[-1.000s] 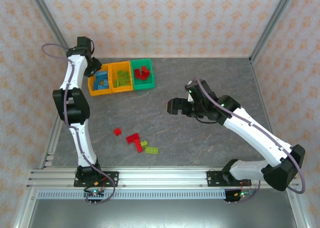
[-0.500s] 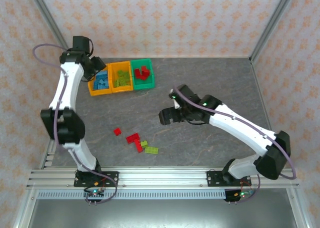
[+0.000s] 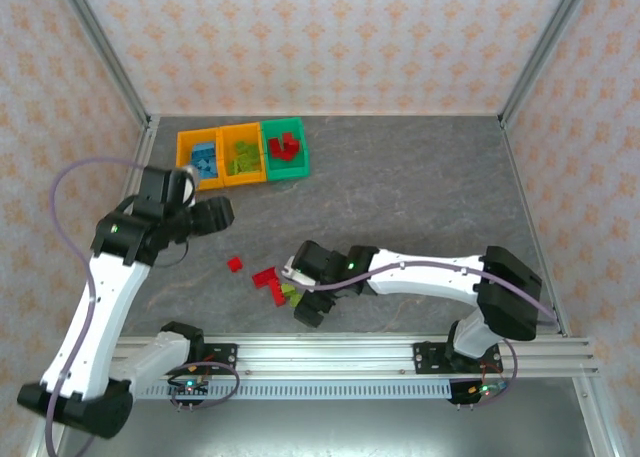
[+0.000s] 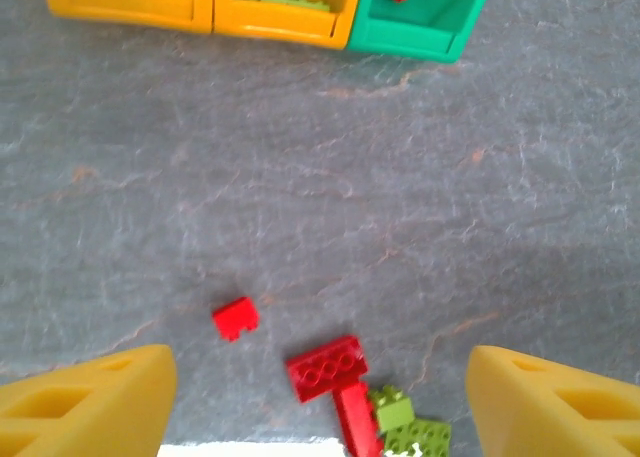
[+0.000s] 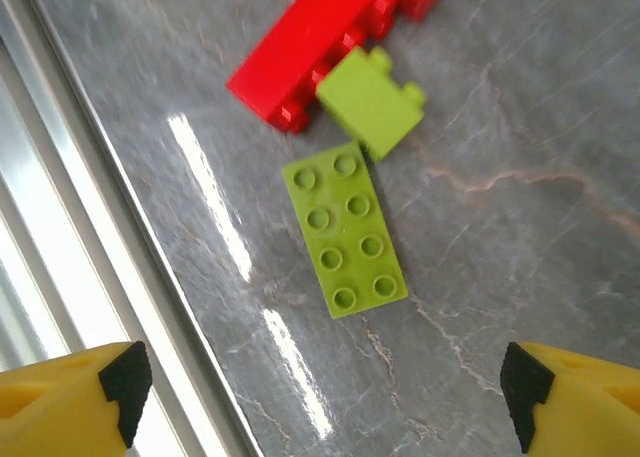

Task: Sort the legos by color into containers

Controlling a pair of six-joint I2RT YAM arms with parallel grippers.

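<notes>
Right tool (image 5: 320,387) is hovering, released, over the eight-stud lime plate (image 5: 345,232)
Small lime brick (image 5: 370,102) is sitting just ahead, so a skewed close is risking pinching both.

bins (image 4: 280,22) cut off, red brick (image 5: 320,55) cropped

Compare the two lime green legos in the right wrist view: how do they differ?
Size: the eight-stud green lego is long, two rows of four; the small green lego is squarish.
Pose: the eight-stud one lies flat, studs up; the small one is tipped, studs pointing sideways.
Contact: the small one rests against the red lego; the eight-stud one does not.
Both are lime green, loose on the table.
</notes>
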